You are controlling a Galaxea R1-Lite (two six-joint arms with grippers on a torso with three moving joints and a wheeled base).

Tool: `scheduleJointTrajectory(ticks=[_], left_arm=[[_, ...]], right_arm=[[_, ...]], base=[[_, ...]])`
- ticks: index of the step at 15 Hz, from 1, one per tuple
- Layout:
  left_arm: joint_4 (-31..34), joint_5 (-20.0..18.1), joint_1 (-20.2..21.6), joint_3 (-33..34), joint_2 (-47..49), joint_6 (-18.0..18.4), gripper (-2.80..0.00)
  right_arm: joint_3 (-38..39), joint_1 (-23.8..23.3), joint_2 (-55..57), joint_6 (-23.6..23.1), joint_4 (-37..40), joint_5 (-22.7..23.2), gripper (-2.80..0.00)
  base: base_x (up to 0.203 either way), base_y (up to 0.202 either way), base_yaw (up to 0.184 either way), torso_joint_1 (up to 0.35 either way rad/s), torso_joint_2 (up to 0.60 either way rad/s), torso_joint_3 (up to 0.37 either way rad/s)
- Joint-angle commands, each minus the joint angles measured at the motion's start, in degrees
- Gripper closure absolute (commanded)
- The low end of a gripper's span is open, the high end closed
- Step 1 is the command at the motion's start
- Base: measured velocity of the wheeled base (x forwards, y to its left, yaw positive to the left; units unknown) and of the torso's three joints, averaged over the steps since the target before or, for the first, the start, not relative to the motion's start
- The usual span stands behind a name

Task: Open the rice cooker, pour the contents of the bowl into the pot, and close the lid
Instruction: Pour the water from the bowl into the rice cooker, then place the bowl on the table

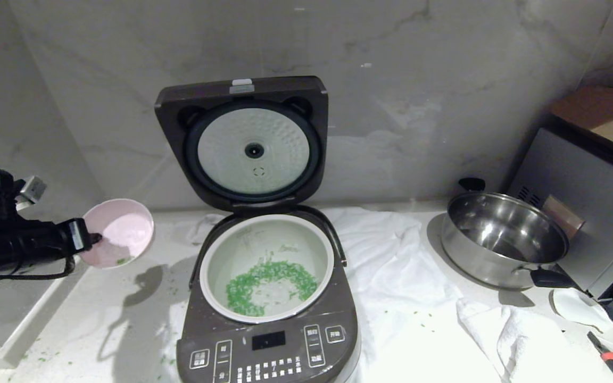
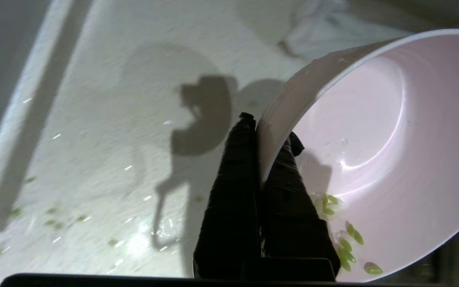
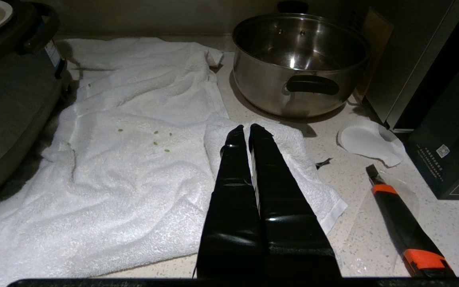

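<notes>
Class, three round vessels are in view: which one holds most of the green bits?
The rice cooker's white inner pot, ringed with green bits. The pink bowl keeps a few; the steel pan none.

Cooker (image 1: 269,340) sat mid-bench (image 1: 125,319), lid (image 1: 242,141) up behind pot (image 1: 266,266), bits (image 1: 269,282) in pot. Bowl (image 1: 120,231) was left of cooker, towel (image 1: 391,255) and pan (image 1: 500,236) right.

Pale speckled stone table (image 1: 125,319) against a grey marbled wall. Directly on it: a large dark brown-grey rice cooker (image 1: 269,340); a rumpled white towel (image 1: 391,276) spread just beside it; a shiny steel pan with black handles (image 1: 503,239); a black-and-orange utility knife (image 3: 405,227); a small white pad (image 3: 369,139). Scattered green flakes (image 1: 38,357) lie on the left part.
</notes>
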Motion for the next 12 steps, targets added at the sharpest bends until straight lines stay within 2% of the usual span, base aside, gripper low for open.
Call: scheduleJointTrajectory(ticks=[1, 2, 5, 10, 12], left_arm=[[6.8, -0.5, 4.9, -3.6, 2.6, 2.5, 0.0], [10.3, -0.6, 6.8, -5.4, 3.9, 4.1, 0.0], [17.0, -0.4, 11.5, -8.3, 6.7, 6.1, 0.0], [17.8, 0.3, 21.2, -5.3, 6.7, 14.0, 0.0], [17.8, 2.6, 24.3, -4.5, 9.2, 17.2, 0.0]], right_arm=[[0.0, 0.0, 0.0, 0.0, 0.0, 0.1, 0.0], [0.0, 0.0, 0.0, 0.0, 0.0, 0.0, 0.0], [0.0, 0.0, 0.0, 0.0, 0.0, 0.0, 0.0], [0.0, 0.0, 0.0, 0.0, 0.0, 0.0, 0.0], [0.0, 0.0, 0.0, 0.0, 0.0, 0.0, 0.0]], base=[[0.0, 0.0, 0.0, 0.0, 0.0, 0.0], [0.0, 0.0, 0.0, 0.0, 0.0, 0.0], [0.0, 0.0, 0.0, 0.0, 0.0, 0.0], [0.0, 0.0, 0.0, 0.0, 0.0, 0.0], [0.0, 0.0, 0.0, 0.0, 0.0, 0.0]])
